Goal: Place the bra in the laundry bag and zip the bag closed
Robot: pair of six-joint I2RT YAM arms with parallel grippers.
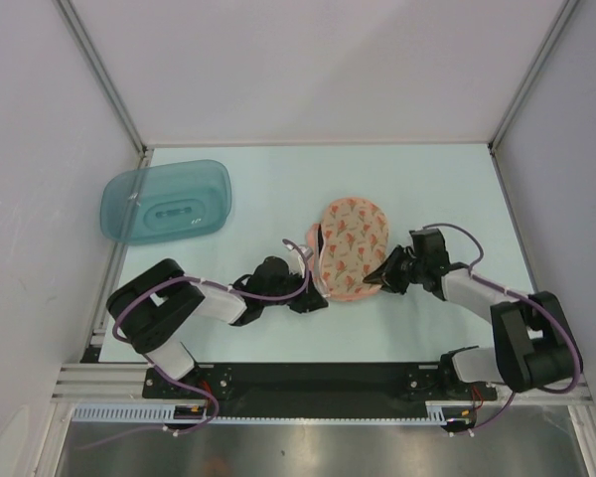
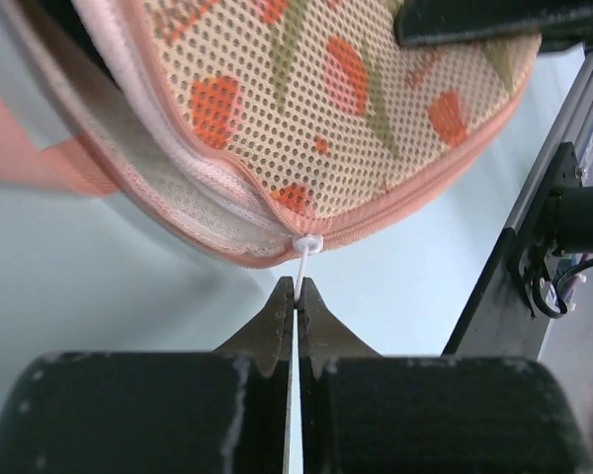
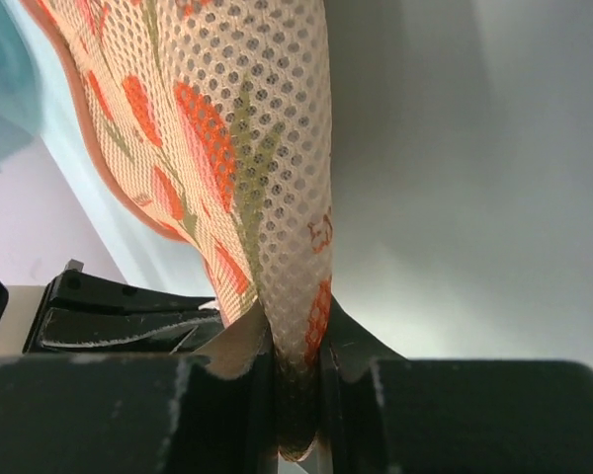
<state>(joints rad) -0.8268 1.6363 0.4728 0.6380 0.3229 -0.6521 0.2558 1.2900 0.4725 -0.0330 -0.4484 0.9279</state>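
Laundry bag (image 1: 353, 246) sits mid tabletop (image 1: 278, 189). Left fingers (image 2: 267, 341) closed on its white zip pull (image 2: 304, 259) at the near-left rim; right fingers (image 3: 351, 351) clamp its near-right mesh edge. Teal tub (image 1: 166, 202) far left, white walls (image 1: 318, 60).

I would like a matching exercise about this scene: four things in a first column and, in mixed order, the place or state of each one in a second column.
Column one
1. left gripper
2. right gripper
3. teal tub
4. laundry bag

Column two
A. lies in the middle, between the two grippers
B. jaws pinch the bag's patterned mesh edge
C. stands at the far left of the table, apart from both arms
D. jaws shut on the white zip pull

Right pairs: 1-D, 2-B, 3-C, 4-A.
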